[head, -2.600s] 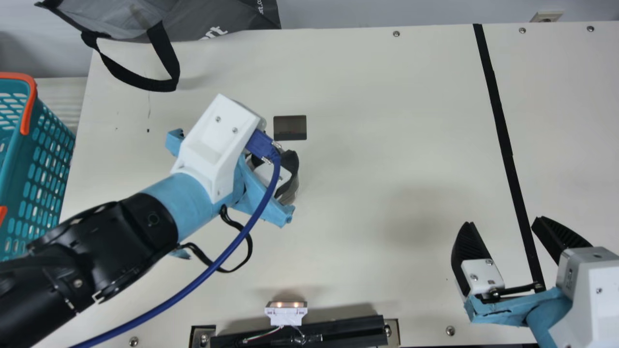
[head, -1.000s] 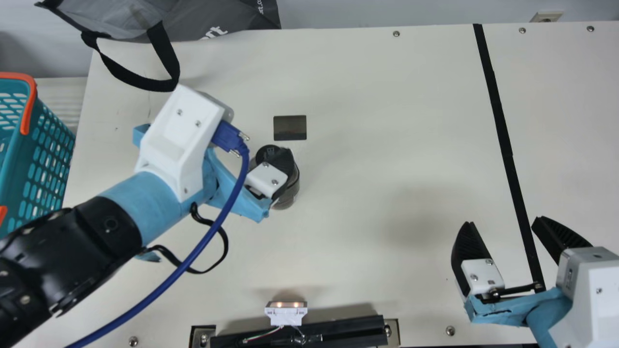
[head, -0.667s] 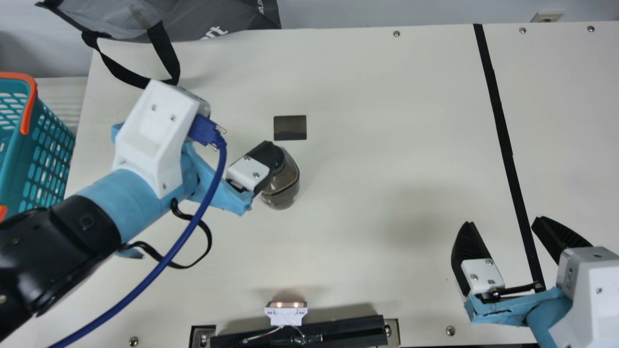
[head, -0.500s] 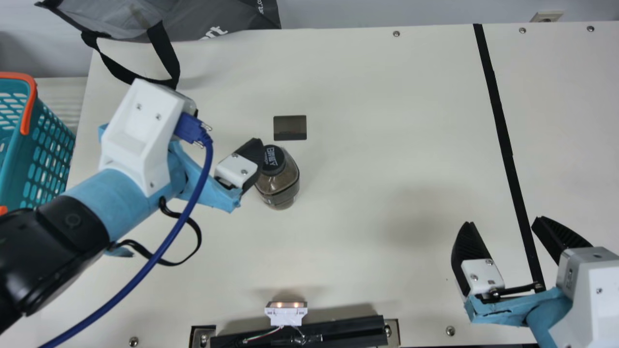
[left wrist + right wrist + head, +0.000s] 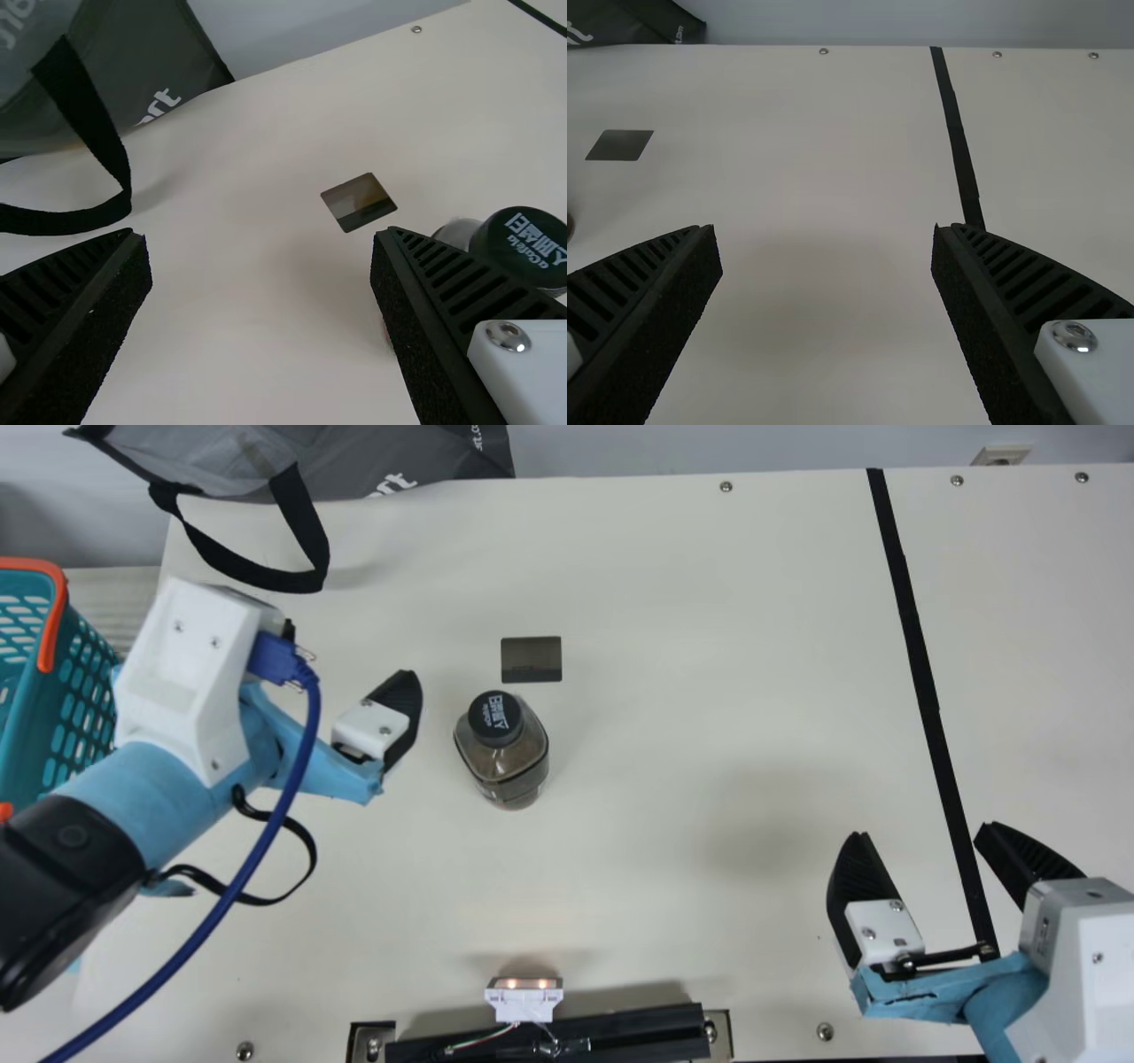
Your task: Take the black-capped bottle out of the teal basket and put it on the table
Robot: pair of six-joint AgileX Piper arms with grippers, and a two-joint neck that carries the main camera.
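The black-capped bottle point(image 5: 507, 762), brown-tinted and see-through, stands upright on the cream table point(image 5: 691, 646), left of the middle. My left gripper point(image 5: 381, 722) is to its left, apart from it; the near finger shows, the other lies behind the white housing. In the left wrist view my left gripper point(image 5: 259, 236) is open, with bare table between its fingers and the bottle's cap point(image 5: 527, 248) beyond one finger. The teal basket point(image 5: 84, 700), with orange handles, is at the far left, partly behind my left arm. My right gripper point(image 5: 921, 834) stands open at the lower right, also in the right wrist view point(image 5: 824, 228), holding nothing.
A grey bag point(image 5: 399, 456) with a black strap point(image 5: 310, 531) lies at the back left. Behind the bottle is a small dark rectangle point(image 5: 532, 660). A black tape line point(image 5: 921, 673) runs down the right side, and a white sensor block point(image 5: 524, 1001) sits at the front edge.
My left gripper has let go of the bottle and moved left, away from it, uncovering its cap and body. The bottle stays in place. The right arm has kept still.
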